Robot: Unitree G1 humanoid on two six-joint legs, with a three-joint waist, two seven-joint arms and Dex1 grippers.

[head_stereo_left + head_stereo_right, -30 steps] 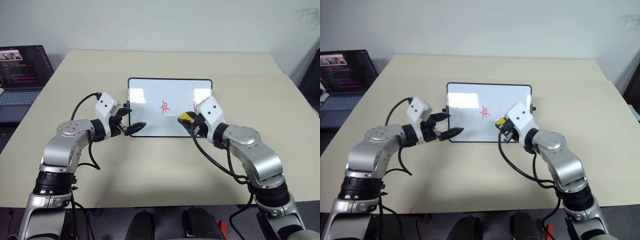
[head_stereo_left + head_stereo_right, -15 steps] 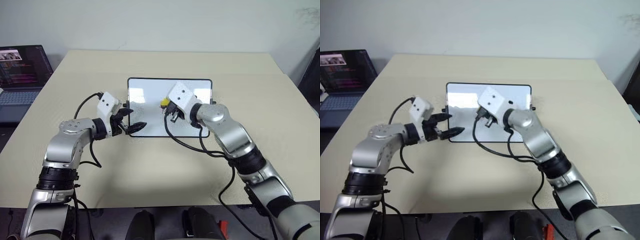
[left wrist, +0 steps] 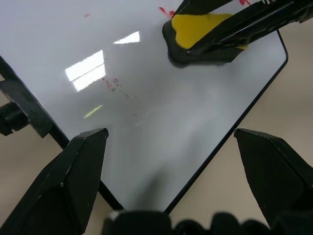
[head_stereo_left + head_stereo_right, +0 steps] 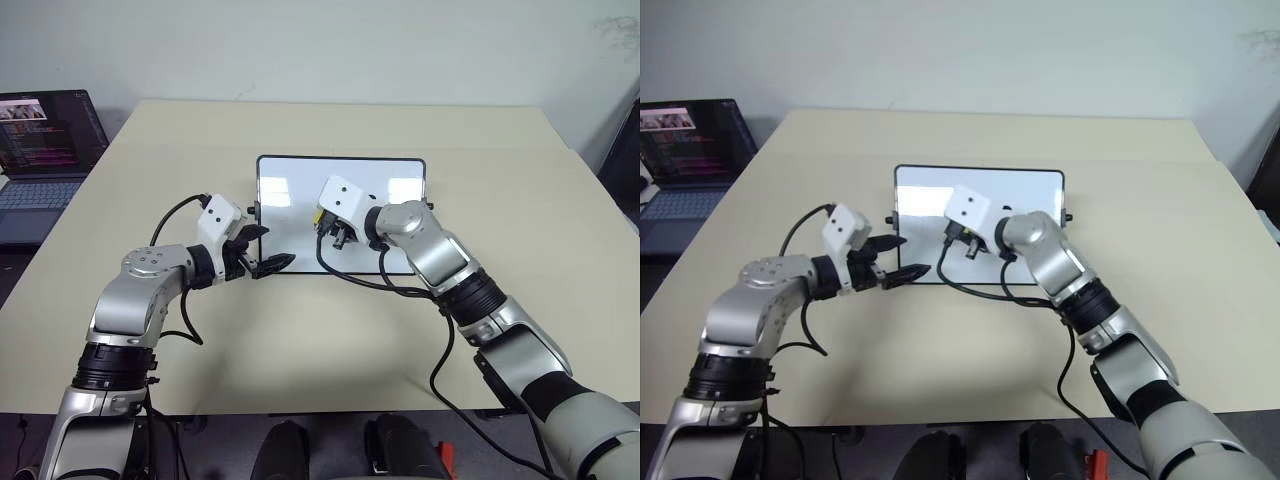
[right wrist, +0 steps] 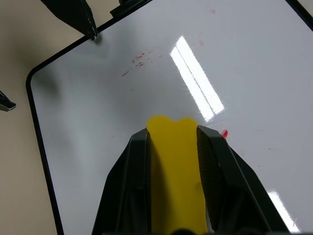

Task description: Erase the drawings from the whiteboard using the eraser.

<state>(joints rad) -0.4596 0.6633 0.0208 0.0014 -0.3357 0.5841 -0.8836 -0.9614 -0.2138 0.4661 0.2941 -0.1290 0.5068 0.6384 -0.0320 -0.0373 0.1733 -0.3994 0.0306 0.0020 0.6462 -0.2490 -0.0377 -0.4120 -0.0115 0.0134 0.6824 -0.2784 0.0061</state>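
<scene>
Right end effector [image 4: 322,215] now swung leftward across the whiteboard [image 4: 285,195], pinching the yellow eraser [image 5: 175,166] over its middle, faint red drawings [image 5: 141,58] remaining, left end effector [image 4: 262,248] spread at the board's left near corner, beige bench [image 4: 330,330], laptop [image 4: 40,150] far left, white wall [image 4: 320,45] behind

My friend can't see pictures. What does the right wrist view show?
The right gripper pinches a yellow eraser just above a shiny whiteboard. Faint red specks and a small red mark remain on the board. The left gripper's black fingertip pokes in at its edge.
</scene>
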